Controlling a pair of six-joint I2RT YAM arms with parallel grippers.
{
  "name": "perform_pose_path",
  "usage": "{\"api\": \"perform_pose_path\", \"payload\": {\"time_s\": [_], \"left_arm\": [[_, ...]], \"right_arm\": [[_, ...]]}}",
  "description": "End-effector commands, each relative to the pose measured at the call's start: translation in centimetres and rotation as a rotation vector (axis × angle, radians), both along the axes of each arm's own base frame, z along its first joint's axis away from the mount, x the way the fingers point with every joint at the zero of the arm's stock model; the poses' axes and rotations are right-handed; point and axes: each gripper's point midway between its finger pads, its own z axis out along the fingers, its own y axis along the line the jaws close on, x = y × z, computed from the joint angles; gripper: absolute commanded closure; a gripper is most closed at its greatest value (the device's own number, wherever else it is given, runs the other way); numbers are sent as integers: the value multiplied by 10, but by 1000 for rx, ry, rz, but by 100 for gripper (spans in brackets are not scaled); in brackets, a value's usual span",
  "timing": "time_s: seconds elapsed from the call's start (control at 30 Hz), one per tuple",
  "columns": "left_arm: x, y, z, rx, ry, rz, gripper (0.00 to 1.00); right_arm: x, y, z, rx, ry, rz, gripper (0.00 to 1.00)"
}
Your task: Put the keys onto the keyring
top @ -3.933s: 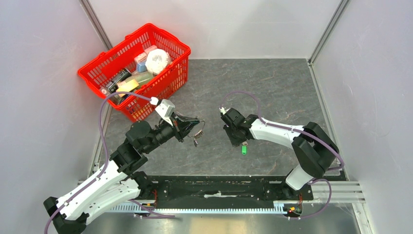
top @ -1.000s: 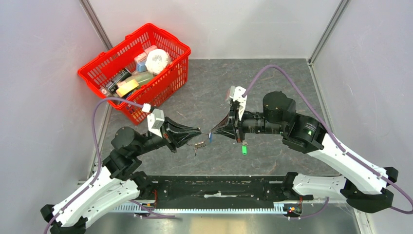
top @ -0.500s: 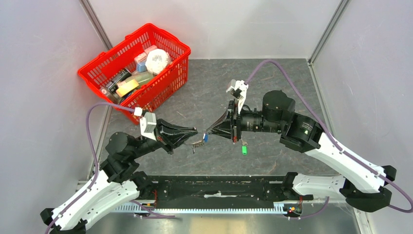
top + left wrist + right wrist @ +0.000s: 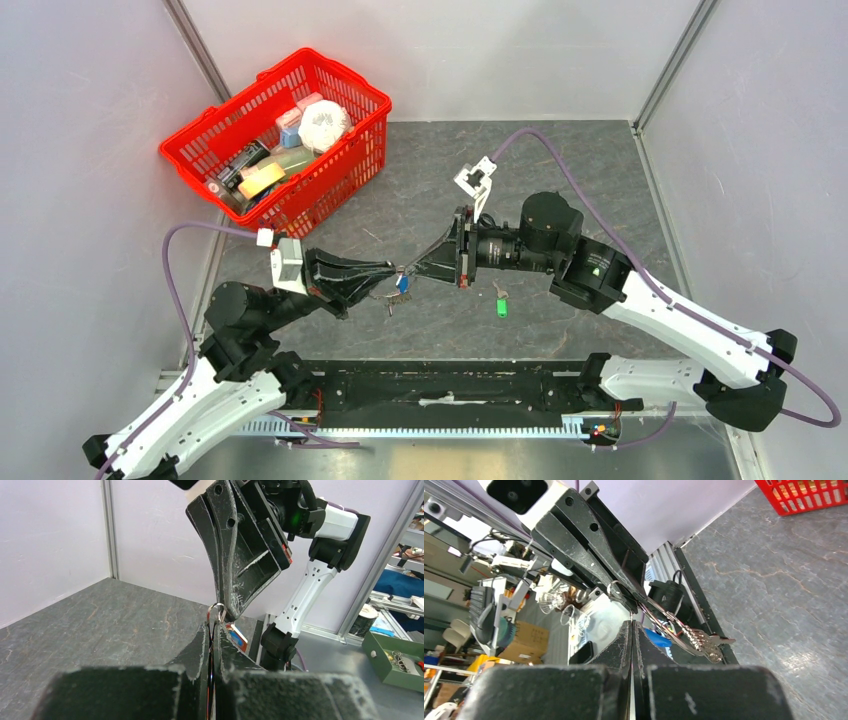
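While left pincer (image 4: 392, 272) clamps keyring (image 4: 701, 641), right pincer (image 4: 412, 272) pinches blue key (image 4: 402, 285), head hanging downward.

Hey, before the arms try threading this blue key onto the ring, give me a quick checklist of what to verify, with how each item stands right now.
1. The left jaws are shut on the keyring: ok.
2. The right jaws are shut on the blue key: ok.
3. The blue key meets the ring's wire: cannot tell, the tips crowd that spot.
4. The silver keys dangle free below the ring: ok.
5. The green key lies untouched on the table: ok.
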Motion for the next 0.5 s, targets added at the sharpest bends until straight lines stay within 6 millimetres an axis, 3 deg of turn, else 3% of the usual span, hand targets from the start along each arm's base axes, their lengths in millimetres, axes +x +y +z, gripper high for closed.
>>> {"api": "perform_pose_path", "payload": {"time_s": [0.0, 0.47], "left_arm": [[1, 6, 14, -45, -55, 34, 98], [-1, 10, 18, -67, -80, 39, 98]], "right_arm": [[-4, 3, 31, 123, 6, 14, 100], [-5, 5, 36, 161, 36, 20, 100]]}}
